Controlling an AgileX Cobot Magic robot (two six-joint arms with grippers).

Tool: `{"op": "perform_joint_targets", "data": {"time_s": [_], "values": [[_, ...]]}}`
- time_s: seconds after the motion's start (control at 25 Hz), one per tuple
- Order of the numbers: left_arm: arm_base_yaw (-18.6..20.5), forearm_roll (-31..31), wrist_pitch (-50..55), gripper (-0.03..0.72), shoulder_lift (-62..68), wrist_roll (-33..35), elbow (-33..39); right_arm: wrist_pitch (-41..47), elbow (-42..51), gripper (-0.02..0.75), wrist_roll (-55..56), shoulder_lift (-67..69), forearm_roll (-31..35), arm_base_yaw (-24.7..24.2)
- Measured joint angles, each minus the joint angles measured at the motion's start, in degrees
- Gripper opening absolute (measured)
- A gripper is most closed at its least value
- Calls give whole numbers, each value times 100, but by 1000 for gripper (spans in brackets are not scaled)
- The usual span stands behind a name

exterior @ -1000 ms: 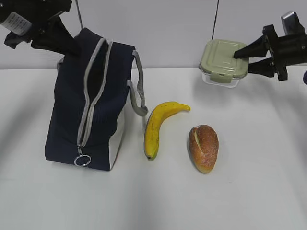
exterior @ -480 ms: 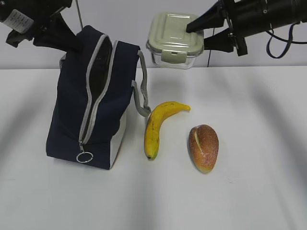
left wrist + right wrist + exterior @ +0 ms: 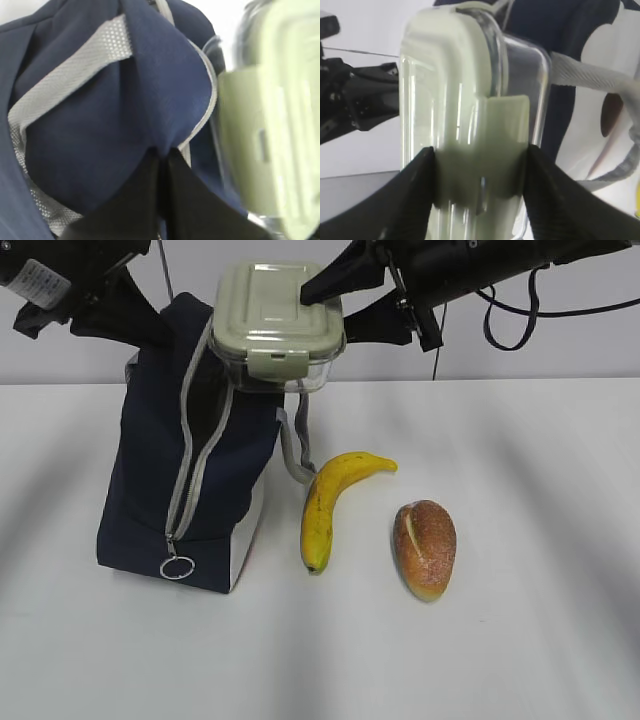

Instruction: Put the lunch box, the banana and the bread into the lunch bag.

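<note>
While we hold lunch box [image 3: 278, 325] in right gripper [image 3: 335, 308] above lunch bag [image 3: 190, 480] | left gripper [image 3: 165, 165] pinches bag fabric | banana [image 3: 335, 503], bread [image 3: 425, 548] wait mid-table; nothing packed.

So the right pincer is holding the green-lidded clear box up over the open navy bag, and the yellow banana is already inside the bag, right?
Not quite. The right pincer does hold the green-lidded clear box over the open navy bag, but the exterior view shows the yellow banana lying on the white table beside the bag.

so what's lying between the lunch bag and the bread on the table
The banana lies between the lunch bag and the bread, clear in the exterior view.
</note>
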Motion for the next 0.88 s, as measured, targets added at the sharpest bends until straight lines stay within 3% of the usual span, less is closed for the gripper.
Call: {"op": "perform_joint_targets", "data": {"time_s": [0.52, 0.88], "values": [[0, -76, 81, 2, 0, 0, 0, -252, -23, 387, 728, 10, -1869, 658], [0, -82, 171, 2, 0, 0, 0, -1450, -23, 387, 1433, 10, -2355, 1327]]}}
